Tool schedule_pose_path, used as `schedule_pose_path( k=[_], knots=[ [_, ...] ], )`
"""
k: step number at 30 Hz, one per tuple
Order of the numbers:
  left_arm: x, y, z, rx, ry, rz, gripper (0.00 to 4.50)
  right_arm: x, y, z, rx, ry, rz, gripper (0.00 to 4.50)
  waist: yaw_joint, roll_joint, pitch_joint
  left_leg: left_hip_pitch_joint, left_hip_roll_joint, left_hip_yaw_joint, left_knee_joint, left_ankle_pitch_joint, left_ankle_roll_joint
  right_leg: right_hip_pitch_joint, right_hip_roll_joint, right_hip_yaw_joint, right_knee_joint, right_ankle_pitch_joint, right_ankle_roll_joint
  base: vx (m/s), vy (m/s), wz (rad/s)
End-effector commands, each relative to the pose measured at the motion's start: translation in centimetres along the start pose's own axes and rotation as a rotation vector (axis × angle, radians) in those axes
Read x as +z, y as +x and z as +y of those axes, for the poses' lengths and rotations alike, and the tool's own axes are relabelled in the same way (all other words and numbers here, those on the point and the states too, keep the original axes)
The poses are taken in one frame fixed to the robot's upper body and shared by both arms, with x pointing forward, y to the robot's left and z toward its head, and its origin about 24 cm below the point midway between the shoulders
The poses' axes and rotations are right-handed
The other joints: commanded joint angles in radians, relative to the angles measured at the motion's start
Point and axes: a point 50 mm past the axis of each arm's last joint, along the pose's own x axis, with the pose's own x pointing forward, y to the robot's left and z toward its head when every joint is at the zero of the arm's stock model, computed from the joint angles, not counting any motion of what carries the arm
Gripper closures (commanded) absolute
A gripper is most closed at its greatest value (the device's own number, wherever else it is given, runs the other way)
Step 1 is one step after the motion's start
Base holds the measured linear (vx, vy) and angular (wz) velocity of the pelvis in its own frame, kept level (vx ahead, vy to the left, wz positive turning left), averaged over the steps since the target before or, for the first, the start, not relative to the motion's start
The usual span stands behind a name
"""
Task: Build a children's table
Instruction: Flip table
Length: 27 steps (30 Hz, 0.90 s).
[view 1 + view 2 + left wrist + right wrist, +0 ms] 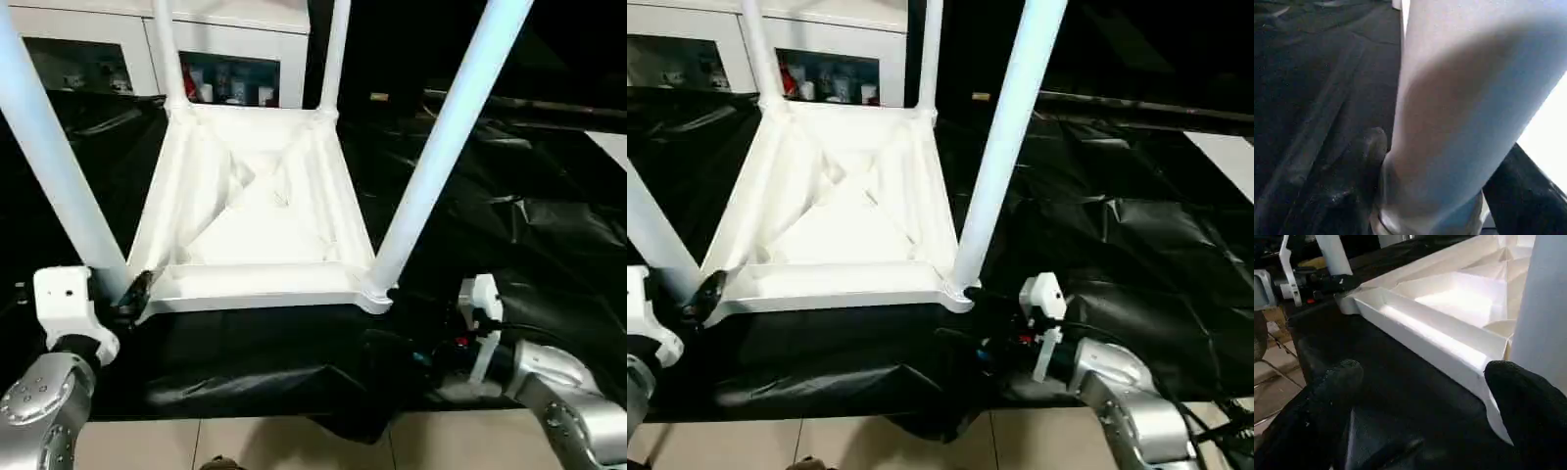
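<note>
One white tabletop [260, 220] is seen upside down in the centre of the left eye view, lying on the black-draped work table [529, 245], its X-ribbed underside facing up. Four white legs are counted, one standing in each corner socket: the near-left leg [44, 147] at the left edge of the frame, the near-right leg [446, 142] slanting up toward the upper right, the far-left leg [167, 54] and the far-right leg [335, 54] rising out of the top of the frame.

Two grippers are seen. The left gripper [132, 294] is placed at the lower left, against the near-left corner of the tabletop at the foot of the near-left leg; in the left wrist view a black finger lies on each side of that leg, so the leg is gripped. The right gripper [1420, 401] is held wide, its two black fingers [1334, 396] well apart, just beside the near-right corner and holding nothing.

One white cabinet [235, 59] is seen at the upper left, behind the table.
</note>
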Motion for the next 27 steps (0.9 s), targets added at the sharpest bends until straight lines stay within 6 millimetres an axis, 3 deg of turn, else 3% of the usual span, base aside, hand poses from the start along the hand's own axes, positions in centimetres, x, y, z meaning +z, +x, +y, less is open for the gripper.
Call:
schedule_pose_path(
  k=[1,4,6,7,8,13,16,17,20,21,23,26,27],
  knots=[
    [0.4,0.3,-0.8,-0.011,-0.022,-0.008,1.7,0.6,-0.1,-0.4,-0.021,-0.003,-0.028,0.0,0.002,0.015,-0.032,0.005,0.057,-0.023,-0.087,-0.256,0.019,0.015,-0.075,0.047,-0.083,-0.224,-0.154,0.0,0.0,0.0],
    [0.5,0.8,-1.3,-0.016,-0.034,-0.011,1.81,0.7,0.5,-0.7,-0.056,0.002,-0.046,0.0,0.004,0.012,-0.032,0.007,0.056,-0.023,-0.087,-0.26,0.015,0.012,-0.075,0.047,-0.084,-0.245,-0.147,0.0,0.0,0.0],
    [0.5,1.0,-1.6,-0.028,-0.049,-0.011,1.88,0.6,0.8,-0.8,-0.073,0.005,-0.05,0.0,0.005,0.015,-0.031,0.007,0.056,-0.024,-0.089,-0.266,0.007,0.011,-0.075,0.046,-0.086,-0.26,-0.142,0.0,0.0,0.0],
    [0.5,1.0,-1.7,-0.028,-0.06,-0.01,1.89,0.5,1.1,-0.8,-0.076,0.012,-0.052,0.0,0.006,0.021,-0.032,0.007,0.056,-0.025,-0.089,-0.263,0.004,0.011,-0.075,0.046,-0.084,-0.253,-0.142,0.0,0.0,0.0],
    [0.4,1.0,-1.9,-0.032,-0.076,-0.008,1.89,0.4,1.4,-0.7,-0.076,0.016,-0.051,0.0,0.004,0.016,-0.034,0.005,0.056,-0.024,-0.089,-0.254,0.001,0.013,-0.074,0.046,-0.083,-0.234,-0.142,0.0,0.0,0.0],
    [0.8,1.2,-2.7,-0.03,-0.207,-0.034,1.91,0.3,2.7,-0.5,-0.072,0.03,-0.066,0.0,0.006,0.015,-0.034,0.001,0.056,-0.023,-0.088,-0.238,0.004,0.016,-0.076,0.047,-0.081,-0.21,-0.147,0.0,0.0,0.0],
    [1.9,1.8,-4.0,-0.068,-0.322,-0.078,1.91,0.5,3.6,-0.1,-0.045,0.048,-0.088,0.0,0.007,0.005,-0.036,0.0,0.056,-0.021,-0.084,-0.205,0.013,0.017,-0.077,0.047,-0.077,-0.195,-0.152,0.0,0.0,0.0],
    [2.3,2.1,-4.5,-0.084,-0.378,-0.101,1.91,0.5,3.9,0.1,-0.024,0.049,-0.088,0.0,0.008,0.009,-0.037,-0.001,0.055,-0.021,-0.082,-0.185,0.018,0.017,-0.078,0.047,-0.075,-0.18,-0.156,0.0,0.0,0.0],
    [3.0,2.5,-5.5,-0.12,-0.452,-0.133,1.91,0.5,4.3,0.4,-0.002,0.049,-0.089,0.0,0.016,0.006,-0.045,-0.006,0.053,-0.016,-0.073,-0.115,0.031,0.02,-0.077,0.047,-0.065,-0.08,-0.178,0.0,0.0,0.0],
    [3.4,2.8,-6.5,-0.158,-0.492,-0.148,1.91,0.5,4.6,0.5,-0.003,0.05,-0.092,0.0,0.021,0.005,-0.049,-0.009,0.052,-0.016,-0.069,-0.072,0.041,0.021,-0.074,0.045,-0.057,-0.009,-0.188,0.0,0.0,0.0],
    [3.5,2.8,-7.0,-0.18,-0.506,-0.15,1.91,0.5,4.8,0.4,-0.013,0.053,-0.094,0.0,0.023,0.004,-0.049,-0.008,0.053,-0.015,-0.066,-0.04,0.058,0.021,-0.071,0.043,-0.052,0.062,-0.202,0.0,0.0,0.0],
    [3.5,2.9,-8.3,-0.237,-0.482,-0.132,1.93,0.6,5.3,-0.5,-0.113,0.088,-0.118,0.0,0.023,0.004,-0.047,-0.007,0.054,-0.015,-0.068,-0.041,0.064,0.022,-0.071,0.041,-0.051,0.075,-0.209,0.0,0.0,0.0],
    [3.4,3.0,-8.7,-0.252,-0.477,-0.123,1.94,0.7,5.6,-1.1,-0.168,0.101,-0.146,0.0,0.018,0.006,-0.046,-0.004,0.055,-0.014,-0.07,-0.066,0.05,0.019,-0.072,0.042,-0.056,0.04,-0.204,0.0,0.0,0.0]
  ],
)
